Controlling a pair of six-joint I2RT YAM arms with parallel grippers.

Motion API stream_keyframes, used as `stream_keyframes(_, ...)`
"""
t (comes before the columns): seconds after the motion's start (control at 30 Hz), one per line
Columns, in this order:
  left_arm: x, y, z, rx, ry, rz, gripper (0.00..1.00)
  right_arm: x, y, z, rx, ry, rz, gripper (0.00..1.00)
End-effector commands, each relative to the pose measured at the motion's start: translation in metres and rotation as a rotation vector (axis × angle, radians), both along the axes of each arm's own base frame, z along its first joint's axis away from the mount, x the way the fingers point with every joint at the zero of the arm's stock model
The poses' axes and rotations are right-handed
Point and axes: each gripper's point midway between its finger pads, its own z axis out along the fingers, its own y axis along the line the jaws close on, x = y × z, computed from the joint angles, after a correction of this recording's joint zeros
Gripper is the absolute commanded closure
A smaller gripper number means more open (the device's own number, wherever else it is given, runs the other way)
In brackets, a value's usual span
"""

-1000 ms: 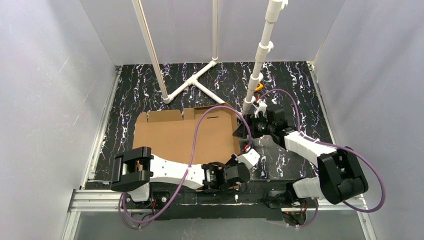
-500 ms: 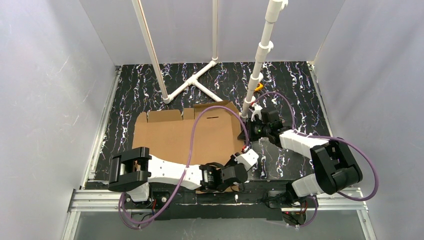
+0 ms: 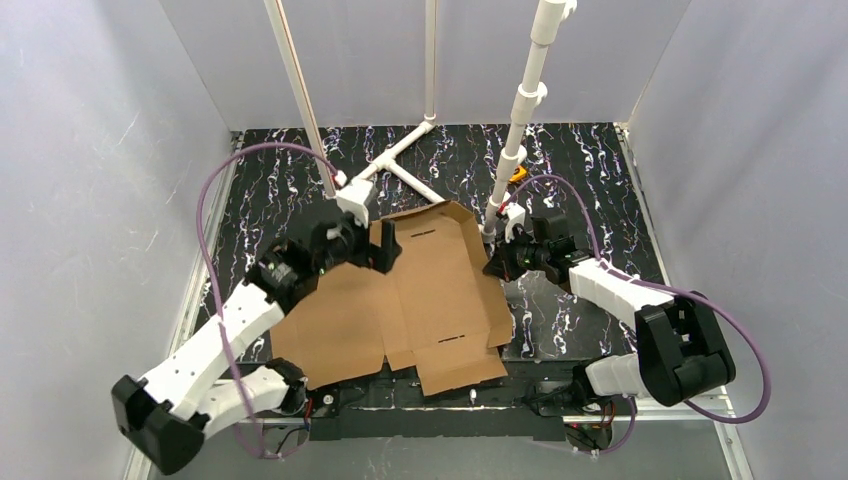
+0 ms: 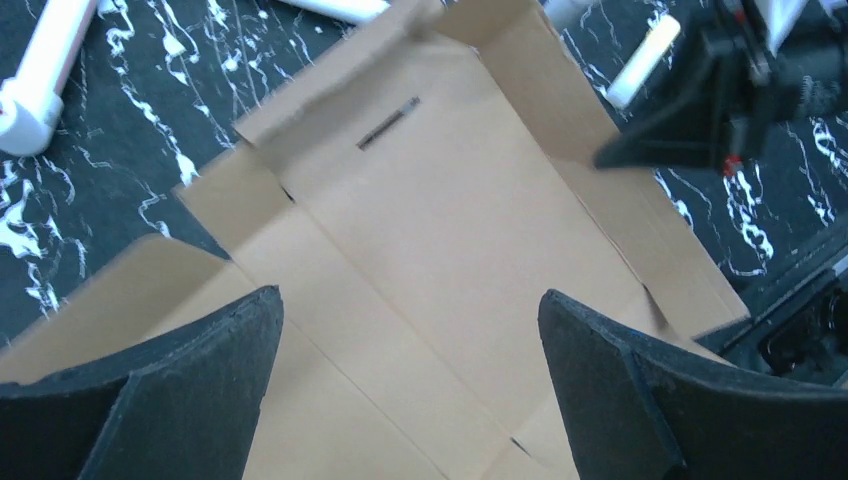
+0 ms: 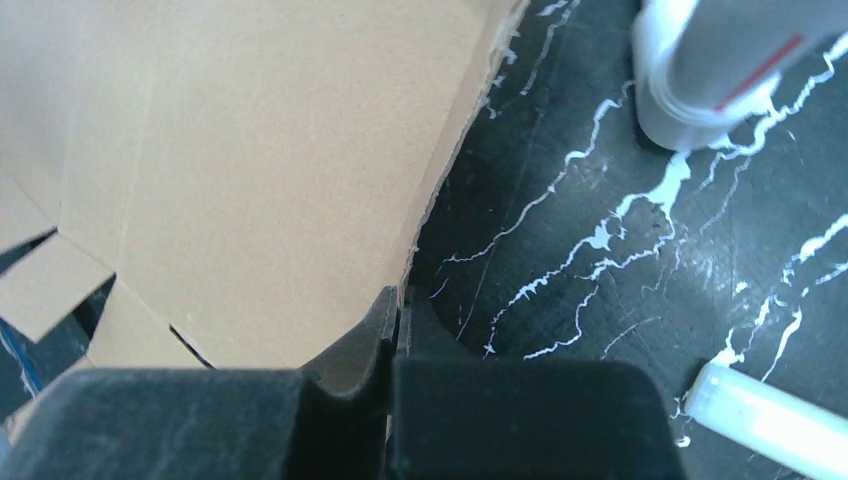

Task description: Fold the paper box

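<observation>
Left arm has swung all the way over from the near edge to the far-left side, and the left gripper (image 3: 385,247) that was closed down low a second ago now hangs wide open above the paper box (image 3: 400,300), both black fingers (image 4: 200,370) spread with nothing between them and the cardboard well below. Right gripper (image 3: 497,268) went the other way: it was open before and now the jaws are pinched together right on the box's right edge, with the thin cardboard edge running straight into the seam between them in the right wrist view. Meanwhile the box itself has turned and slid, so it sits skewed now instead of square to the table (image 3: 580,170), with one near flap poking over the near edge by the arm bases. It's plain brown corrugated, mostly an unfolded die-cut sheet with crease lines, notches and two little slots, and the far-right flap looks tipped up a bit. Left arm's purple cable (image 3: 205,200) loops up high on the left, and the white pipe frame (image 3: 385,165) stands just beyond the box.
</observation>
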Motion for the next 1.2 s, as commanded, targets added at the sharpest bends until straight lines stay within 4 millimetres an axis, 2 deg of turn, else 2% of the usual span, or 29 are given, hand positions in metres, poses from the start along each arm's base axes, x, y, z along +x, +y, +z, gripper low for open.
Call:
stream_keyframes(0.0,0.019,-0.012,0.011,-0.047,0.012,-0.256,0.04,-0.005,0.010,0.034,0.027,-0.160,0.223,0.99)
stream_keyframes(0.13,0.033,-0.015,0.006,0.065,-0.114,-0.365,0.05,-0.009,0.010,0.042,0.043,-0.185,0.261,0.99)
stream_keyframes(0.23,0.049,-0.009,-0.009,0.149,-0.144,-0.373,0.05,-0.012,0.012,0.045,0.062,-0.188,0.286,0.99)
stream_keyframes(0.4,0.077,-0.012,-0.039,0.222,-0.111,-0.388,0.10,-0.015,0.016,0.046,0.088,-0.172,0.299,0.99)
stream_keyframes(0.63,0.116,-0.019,-0.048,0.266,-0.207,-0.357,0.14,-0.016,0.018,0.047,0.106,-0.158,0.299,0.99)
stream_keyframes(0.8,0.142,-0.016,-0.056,0.330,-0.240,-0.306,0.35,-0.016,0.020,0.047,0.118,-0.149,0.304,0.99)
stream_keyframes(0.97,0.146,-0.020,-0.074,0.354,-0.203,-0.339,0.49,-0.015,0.020,0.047,0.123,-0.140,0.293,0.99)
stream_keyframes(1.03,0.148,-0.018,-0.080,0.367,-0.199,-0.330,0.61,-0.014,0.020,0.046,0.123,-0.136,0.286,0.99)
stream_keyframes(1.17,0.153,-0.015,-0.082,0.397,-0.209,-0.321,0.93,-0.012,0.020,0.045,0.123,-0.127,0.276,0.99)
